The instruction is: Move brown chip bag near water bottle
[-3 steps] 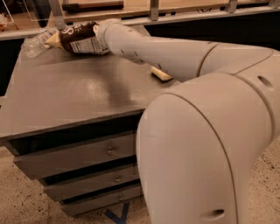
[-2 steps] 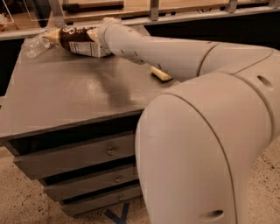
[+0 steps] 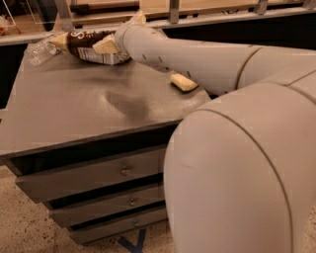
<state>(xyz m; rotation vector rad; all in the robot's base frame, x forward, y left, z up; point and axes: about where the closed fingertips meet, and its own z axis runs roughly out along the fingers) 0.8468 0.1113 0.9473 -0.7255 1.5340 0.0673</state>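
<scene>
The brown chip bag (image 3: 86, 43) lies at the far left corner of the grey cabinet top (image 3: 74, 104), dark brown with white script and pale ends. Its left tip touches or nearly touches the clear water bottle (image 3: 40, 49), which lies on its side at the corner edge. My gripper (image 3: 112, 46) is at the end of the long pale arm (image 3: 197, 54) and is open over the bag's right part. The arm's wrist hides most of the gripper and the bag's right end.
A small yellow sponge block (image 3: 183, 82) lies on the top near its right edge, under the arm. The cabinet has several drawers (image 3: 98, 175) in front. A rail and shelf (image 3: 207, 12) run behind the cabinet. My large arm body (image 3: 247, 173) fills the right foreground.
The gripper has opened wider over the brown chip bag, which still lies with its left tip by the water bottle. The sponge and the bottle have not moved.
</scene>
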